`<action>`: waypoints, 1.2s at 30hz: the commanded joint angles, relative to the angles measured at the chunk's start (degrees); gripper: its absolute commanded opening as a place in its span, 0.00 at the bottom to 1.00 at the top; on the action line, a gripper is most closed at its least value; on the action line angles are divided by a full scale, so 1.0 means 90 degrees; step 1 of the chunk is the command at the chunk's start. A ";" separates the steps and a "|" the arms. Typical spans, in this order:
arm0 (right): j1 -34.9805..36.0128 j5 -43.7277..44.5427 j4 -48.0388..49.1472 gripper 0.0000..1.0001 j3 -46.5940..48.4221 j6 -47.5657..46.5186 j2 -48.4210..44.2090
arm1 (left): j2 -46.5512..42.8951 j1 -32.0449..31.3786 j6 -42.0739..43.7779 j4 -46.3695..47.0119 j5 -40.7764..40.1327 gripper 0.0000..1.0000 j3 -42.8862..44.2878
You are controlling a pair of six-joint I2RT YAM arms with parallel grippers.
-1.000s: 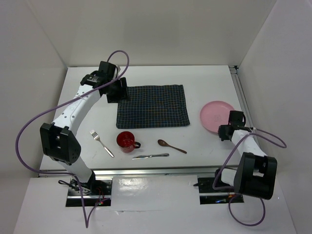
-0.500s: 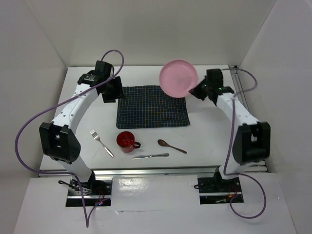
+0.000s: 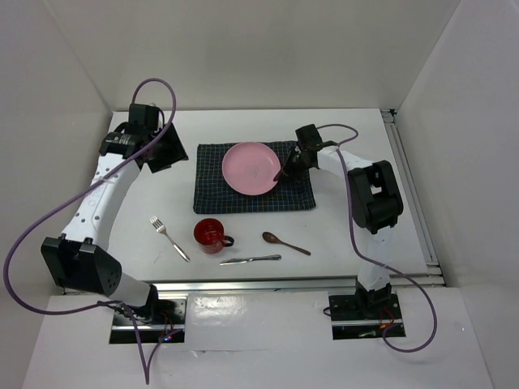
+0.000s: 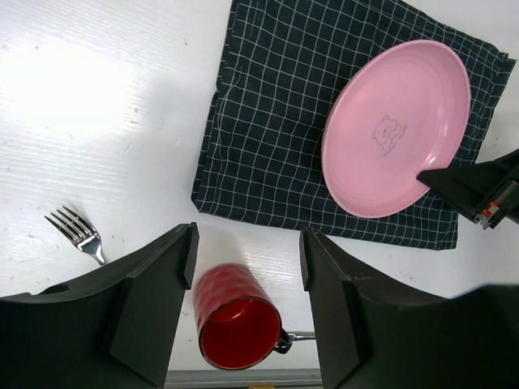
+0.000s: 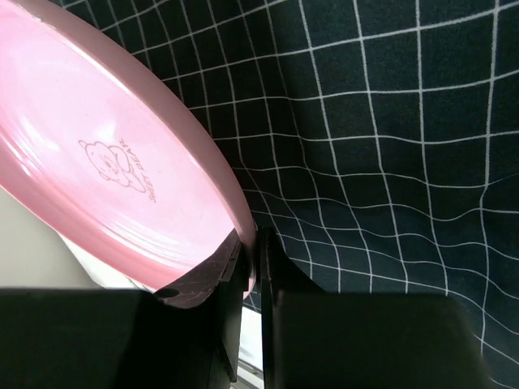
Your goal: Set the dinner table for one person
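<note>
We are bringing the pink plate (image 3: 252, 168) from the right side of the dinner table (image 3: 349, 235) onto the checked mat (image 3: 296, 194). The right gripper (image 3: 281, 173) is pinching its rim, and the left gripper (image 4: 247, 243) is hanging open, empty.

White left arm (image 3: 101, 194) and right arm (image 3: 340, 158), black joints, looping purple cables (image 3: 151, 80), matte black pincer fingers (image 4: 154, 300).

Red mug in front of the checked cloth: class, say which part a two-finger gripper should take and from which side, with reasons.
Probably best: take the red mug by its rim wall, one finger inside and one outside, coming straight down. It stands upright, mouth open upward. Its handle sticks out on the spoon side, so pinch the rim on the fork side.
</note>
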 commanded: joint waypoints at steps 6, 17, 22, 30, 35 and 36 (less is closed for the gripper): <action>0.0104 0.0292 -0.0066 0.00 0.0175 0.0015 0.0022 | -0.0023 0.0102 -0.0030 0.0112 0.0146 0.70 -0.0123; 0.0280 0.0819 -0.0339 0.62 0.0429 0.0141 0.0082 | -0.0023 0.0102 0.0029 0.0112 0.0146 0.70 -0.0123; 0.0436 0.1570 -0.0788 0.76 0.0828 -0.0004 -0.0641 | -0.0081 0.0102 0.0087 0.0112 0.0146 0.70 -0.0055; 0.1568 0.1963 -0.0926 0.82 0.1083 -0.1788 -0.1746 | -0.0364 0.0160 0.0087 -0.0015 -0.0224 0.70 0.0248; 0.2906 0.1777 -0.1424 0.86 0.1562 -0.2630 -0.1248 | -0.0793 0.0219 -0.0245 -0.0015 -0.0547 0.70 0.0082; 0.3082 0.1864 -0.1424 0.86 0.1562 -0.2874 -0.1190 | -0.0920 0.0296 -0.0245 -0.0015 -0.0547 0.70 0.0082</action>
